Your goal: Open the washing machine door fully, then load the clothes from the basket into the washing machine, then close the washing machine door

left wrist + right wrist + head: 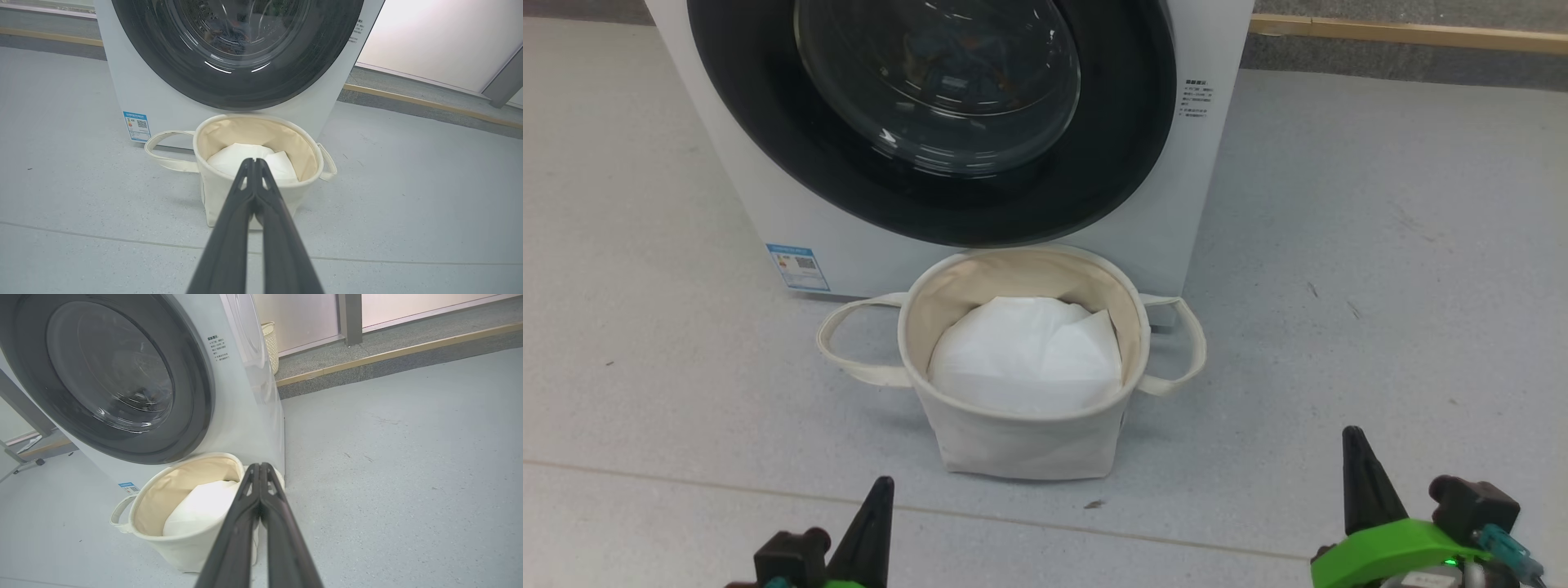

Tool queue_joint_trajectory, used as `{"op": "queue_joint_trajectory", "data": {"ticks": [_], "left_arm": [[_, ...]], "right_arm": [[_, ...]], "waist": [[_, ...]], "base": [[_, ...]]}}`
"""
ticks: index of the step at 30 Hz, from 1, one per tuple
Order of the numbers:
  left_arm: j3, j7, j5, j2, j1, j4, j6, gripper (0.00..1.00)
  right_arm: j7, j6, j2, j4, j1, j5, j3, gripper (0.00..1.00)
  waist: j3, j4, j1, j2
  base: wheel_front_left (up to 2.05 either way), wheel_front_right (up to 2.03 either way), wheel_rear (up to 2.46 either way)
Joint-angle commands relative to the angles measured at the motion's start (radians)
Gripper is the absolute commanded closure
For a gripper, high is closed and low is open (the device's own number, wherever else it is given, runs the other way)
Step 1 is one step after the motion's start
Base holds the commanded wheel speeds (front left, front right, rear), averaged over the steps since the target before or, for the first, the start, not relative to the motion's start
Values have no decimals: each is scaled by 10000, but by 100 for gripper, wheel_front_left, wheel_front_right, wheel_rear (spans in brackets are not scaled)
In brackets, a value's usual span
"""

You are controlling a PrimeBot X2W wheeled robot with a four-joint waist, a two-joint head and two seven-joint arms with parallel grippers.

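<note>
Basket [1025, 447] — white padding sheet [1023, 357] inside

**Black fingers, green bracket**

Left jaws: two long matte black fingers [229, 237] tapering to points, with a black block [788, 555] at their base. Right jaws look alike — plus a bright green bracket [1388, 552], a black knob [1474, 502] and a teal-tipped cable [1507, 549].

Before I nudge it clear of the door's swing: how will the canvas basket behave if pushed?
The basket probably slides, not rolls: flat base on smooth floor. Its soft canvas wall likely dents. It looks light, holding a white sheet.
</note>
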Motion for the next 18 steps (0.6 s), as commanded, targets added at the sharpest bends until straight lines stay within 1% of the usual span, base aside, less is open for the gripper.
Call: {"op": "queue_joint_trajectory", "data": {"ticks": [1,5,18], "left_arm": [[142,50,-281,10,-386,-372,-13,100],[213,153,-757,15,-383,-424,-24,100],[474,515,-2299,33,-391,-588,-60,100]], "right_arm": [[52,-1,-31,-360,-380,273,-59,100],[170,-1,-35,-378,-392,699,-98,100],[558,-3,-47,-456,-425,2082,-231,100]], "waist": [[-7,-3,4,0],[9,-13,-16,0],[-2,-46,-17,0]], "base": [[0,0,0],[0,0,0],[0,0,0]]}}
